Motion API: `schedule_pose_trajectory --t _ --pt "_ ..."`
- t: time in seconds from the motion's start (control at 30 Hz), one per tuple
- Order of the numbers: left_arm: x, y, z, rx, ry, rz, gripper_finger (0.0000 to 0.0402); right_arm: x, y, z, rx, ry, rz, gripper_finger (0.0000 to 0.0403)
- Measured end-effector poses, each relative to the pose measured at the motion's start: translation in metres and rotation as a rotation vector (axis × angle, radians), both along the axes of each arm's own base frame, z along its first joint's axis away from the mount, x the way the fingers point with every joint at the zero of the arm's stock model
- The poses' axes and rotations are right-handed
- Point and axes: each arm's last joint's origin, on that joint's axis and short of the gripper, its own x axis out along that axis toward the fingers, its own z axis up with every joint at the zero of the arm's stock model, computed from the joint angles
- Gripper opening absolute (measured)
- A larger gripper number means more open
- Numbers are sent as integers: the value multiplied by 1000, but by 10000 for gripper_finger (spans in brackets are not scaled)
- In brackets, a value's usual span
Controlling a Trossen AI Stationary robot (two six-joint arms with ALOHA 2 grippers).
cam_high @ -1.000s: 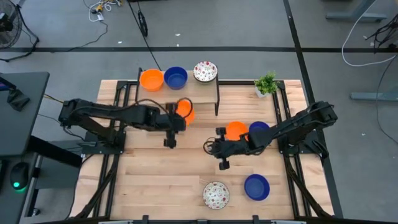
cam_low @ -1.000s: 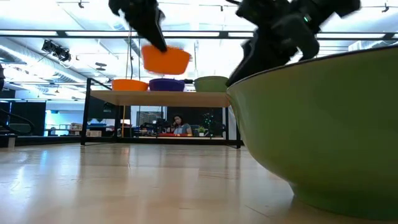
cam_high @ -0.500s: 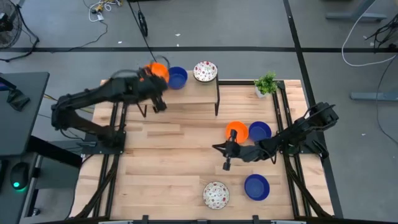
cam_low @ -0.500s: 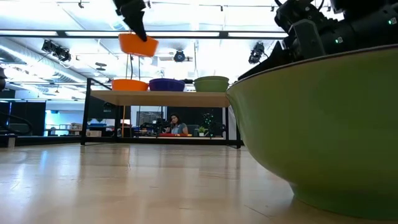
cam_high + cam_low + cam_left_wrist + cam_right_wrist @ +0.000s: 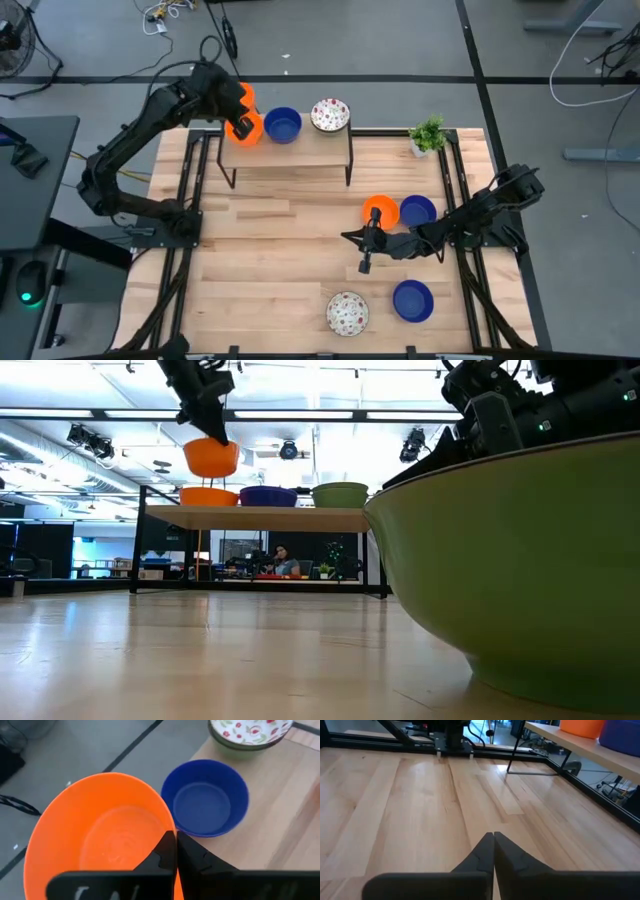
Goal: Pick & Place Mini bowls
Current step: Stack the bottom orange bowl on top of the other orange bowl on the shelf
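Observation:
My left gripper (image 5: 241, 118) is shut on an orange mini bowl (image 5: 211, 457) and hangs over the left end of the raised shelf (image 5: 318, 148). On the shelf, a second orange bowl (image 5: 208, 496) sits right beneath the held one. A blue bowl (image 5: 283, 125) and a speckled bowl (image 5: 330, 115) stand in a row beside it. My right gripper (image 5: 364, 252) is shut and empty, low over the table just near of an orange bowl (image 5: 380, 210) and a blue bowl (image 5: 417, 210). My left gripper pinches the held orange bowl by its rim (image 5: 169, 827), on the side toward the blue bowl (image 5: 205, 800). One finger is inside the wall and one outside. The fingers (image 5: 159, 856) slant down from above. The bowl is lifted clear above the shelf, open side up.
A speckled bowl (image 5: 347, 312) and another blue bowl (image 5: 412, 300) sit by the table's near edge; in the low view that speckled bowl's green outside (image 5: 520, 570) fills the right half. A small potted plant (image 5: 428, 135) stands at the far right corner. Bare wood lies across the table's middle and left.
My left gripper has carried the orange bowl from mid-table up and toward the far left, then lowered it a little over the shelf's left end, above the orange bowl there. My right arm shifted only a little by the orange and blue bowls and shut its gripper, then kept still.

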Motion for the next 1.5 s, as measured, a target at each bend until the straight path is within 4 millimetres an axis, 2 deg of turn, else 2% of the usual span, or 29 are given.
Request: schedule_pose_trajectory --t 0.27,0.6,0.67,0.8,0.93,1.5 --pt "13 7 -14 -66 27 -3 4 0 0 0 -3 1 1 9" --pt "22 -3 -17 -70 59 49 4 0 0 0 -3 1 1 10" --pt "27 -6 -23 -62 44 48 4 0 0 0 -3 2 1 11" --pt "31 -10 -52 -69 110 80 4 0 0 0 -1 4 8 9" --pt "32 -12 -65 -42 138 102 4 0 1 0 -4 6 28 7" --pt "31 -11 -87 -68 127 109 7 0 1 0 -4 3 29 6"
